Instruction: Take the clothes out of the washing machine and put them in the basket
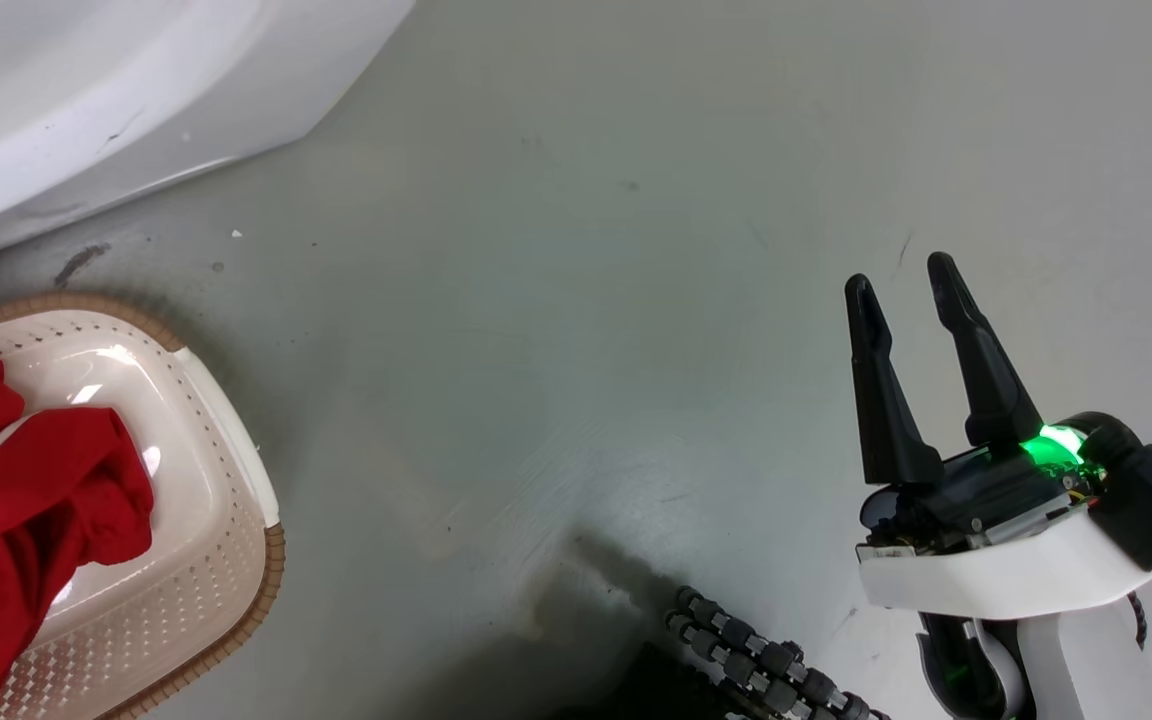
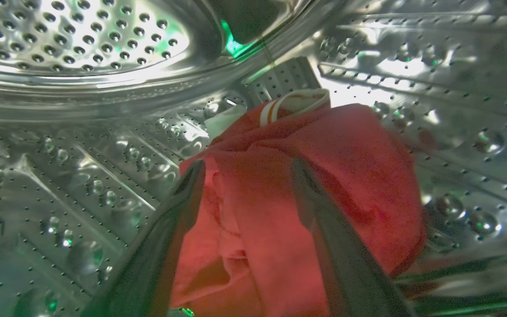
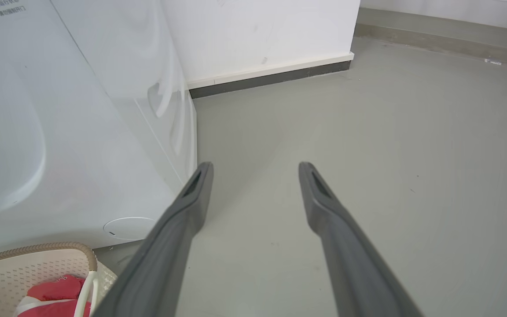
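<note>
A smooth grey floor (image 1: 556,330) bears a dark scuff (image 1: 79,264) toward its left edge in the head view. A white wall (image 3: 258,31) meets the floor along a cream-and-dark skirting strip (image 3: 271,75).

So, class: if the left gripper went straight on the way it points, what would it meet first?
Most likely the red garment in the drum; the open fingers of the left gripper flank it, though depth is unclear.

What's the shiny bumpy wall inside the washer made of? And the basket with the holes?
The drum looks like polished steel: mirror-bright, with punched holes. The basket looks like smooth cream plastic, glossy where light hits. Its brown rim looks woven, maybe moulded plastic too.
</note>
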Robot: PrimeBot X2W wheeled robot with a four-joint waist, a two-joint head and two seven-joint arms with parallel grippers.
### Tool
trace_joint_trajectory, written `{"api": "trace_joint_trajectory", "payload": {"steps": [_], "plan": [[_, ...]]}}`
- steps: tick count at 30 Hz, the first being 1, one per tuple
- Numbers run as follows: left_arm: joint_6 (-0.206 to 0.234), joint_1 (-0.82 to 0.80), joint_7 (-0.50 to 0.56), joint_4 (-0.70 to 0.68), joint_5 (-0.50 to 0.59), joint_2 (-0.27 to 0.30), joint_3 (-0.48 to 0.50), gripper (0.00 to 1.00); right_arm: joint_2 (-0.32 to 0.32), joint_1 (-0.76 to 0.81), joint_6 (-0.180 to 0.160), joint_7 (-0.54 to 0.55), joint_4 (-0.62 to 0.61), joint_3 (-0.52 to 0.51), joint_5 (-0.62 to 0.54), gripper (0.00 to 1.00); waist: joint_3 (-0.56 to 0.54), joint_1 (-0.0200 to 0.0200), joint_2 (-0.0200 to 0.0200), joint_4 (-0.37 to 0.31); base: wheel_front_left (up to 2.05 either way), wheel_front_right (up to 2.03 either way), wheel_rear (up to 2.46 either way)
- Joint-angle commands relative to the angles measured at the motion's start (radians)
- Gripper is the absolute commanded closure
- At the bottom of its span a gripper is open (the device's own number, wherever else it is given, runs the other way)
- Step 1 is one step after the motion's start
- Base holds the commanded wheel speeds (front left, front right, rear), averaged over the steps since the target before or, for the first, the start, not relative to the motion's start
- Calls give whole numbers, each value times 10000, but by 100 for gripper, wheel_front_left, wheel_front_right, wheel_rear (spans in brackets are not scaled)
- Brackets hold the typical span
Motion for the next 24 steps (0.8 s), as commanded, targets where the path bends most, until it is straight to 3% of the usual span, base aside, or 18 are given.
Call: {"api": "trace_joint_trajectory", "payload": {"steps": [1,8,14,15,16,17,24], "plan": [[16,-261,344,57,-108,96,-184,0,16,102,-3,-17,-62,6,28,0,101,-2,0,33,0,0,0],[12,-638,2191,487,-517,165,-396,0,16,157,-3,-18,-173,-9,83,0,282,-2,0,77,0,0,0],[12,-539,2906,394,-750,272,-639,0,16,70,-3,-18,-207,96,147,0,409,-2,0,108,0,0,0],[11,-541,2901,357,-774,323,-678,8,15,48,-3,-18,-216,104,155,0,429,-2,0,103,0,0,0],[13,-527,2926,343,-831,333,-727,58,16,31,-3,-18,-220,114,171,0,441,-2,0,99,0,0,0],[11,-524,2914,308,-874,355,-773,100,16,25,-3,-18,-220,113,157,0,451,-2,0,97,0,0,0],[139,-481,2201,330,-1020,514,-722,100,15,-72,-3,-18,-33,162,167,0,413,-2,0,29,0,0,0]]}}
